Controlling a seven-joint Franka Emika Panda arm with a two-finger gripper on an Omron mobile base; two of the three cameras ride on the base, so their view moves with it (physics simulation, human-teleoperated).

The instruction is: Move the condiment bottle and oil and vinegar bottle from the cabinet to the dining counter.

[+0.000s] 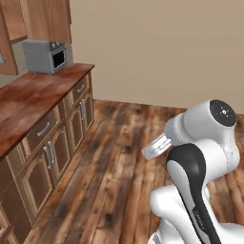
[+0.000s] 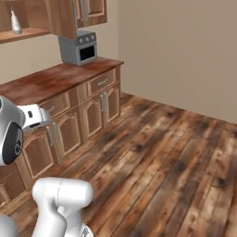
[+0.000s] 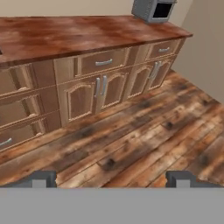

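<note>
Oil bottle (image 2: 16, 23) stands on the cabinet (image 2: 69, 18) shelf, well apart from my claw (image 3: 111, 179), spread and empty; a hasty reach risks toppling it.

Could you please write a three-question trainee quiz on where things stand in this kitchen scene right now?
1. True or false: the gripper is open with nothing between its fingers.
2. The oil and vinegar bottle stands: A on the floor, B on the open cabinet shelf, C on the counter.
3. What grey appliance sits at the counter's far end?

Key: 1 true; 2 B; 3 the toaster oven.
</note>
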